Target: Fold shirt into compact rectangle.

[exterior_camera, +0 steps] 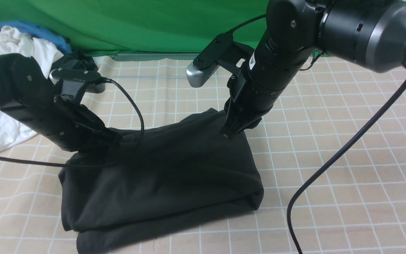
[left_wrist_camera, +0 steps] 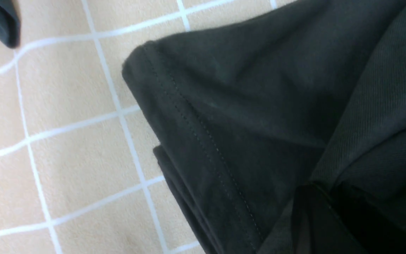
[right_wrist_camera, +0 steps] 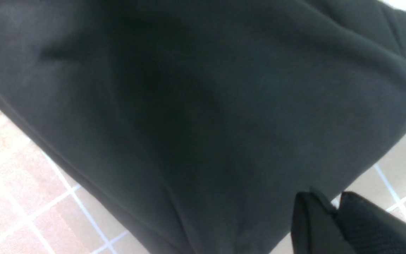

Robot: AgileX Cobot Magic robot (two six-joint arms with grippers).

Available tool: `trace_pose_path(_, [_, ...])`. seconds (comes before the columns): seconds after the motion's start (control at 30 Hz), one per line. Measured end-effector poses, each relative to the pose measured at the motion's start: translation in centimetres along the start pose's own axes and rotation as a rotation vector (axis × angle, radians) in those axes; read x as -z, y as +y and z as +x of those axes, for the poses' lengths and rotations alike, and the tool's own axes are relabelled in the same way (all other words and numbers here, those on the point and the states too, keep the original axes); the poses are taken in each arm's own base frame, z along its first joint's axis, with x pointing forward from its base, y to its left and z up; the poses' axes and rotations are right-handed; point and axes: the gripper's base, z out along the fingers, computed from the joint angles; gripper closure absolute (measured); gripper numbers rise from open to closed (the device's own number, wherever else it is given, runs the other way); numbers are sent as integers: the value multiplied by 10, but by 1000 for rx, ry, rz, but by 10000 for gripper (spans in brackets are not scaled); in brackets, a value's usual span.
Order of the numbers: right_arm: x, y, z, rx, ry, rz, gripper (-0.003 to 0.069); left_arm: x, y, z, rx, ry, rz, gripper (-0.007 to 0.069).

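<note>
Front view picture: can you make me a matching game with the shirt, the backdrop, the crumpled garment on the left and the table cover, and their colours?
Things:
1. shirt
2. backdrop
3. crumpled garment
4. table cover

Colours:
A. green
B. beige with white lines
C. black
D. white

Pairs: 1-C, 2-A, 3-D, 4-B.

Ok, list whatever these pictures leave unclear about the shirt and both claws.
Collar and sleeves of the shirt: hidden inside its own folds, every view.
Near left corner of the shirt: cut off by the front view's bottom edge.
Tips of the left claw: front view, black merging with black cloth.
Grip of the right claw: right wrist view, blurred and cut by the frame edge.
</note>
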Motion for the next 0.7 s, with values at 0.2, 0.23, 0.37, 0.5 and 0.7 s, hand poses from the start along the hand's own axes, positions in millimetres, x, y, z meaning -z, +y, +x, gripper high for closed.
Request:
trace_pose_path(0.2, [-10,-1,1,-3,21,-8,515,0,6,1,-29,12,-71,529])
trace_pose_path(0.23, [-10,-1,1,-3,21,-8,515,1,8,1,-35,13,-89,507])
trace_pose_path(0.37, [-8,-1,2,-4,24,-9,515,5,13,0,-13,-2,-152,397])
trace_pose_path(0.5, [-8,1,6,-5,69,-29,517,15,8,-9,138,-57,-101,335])
trace_pose_path(0.7, [-6,6,14,-14,162,-88,569,14,-49,-16,158,-38,179,441])
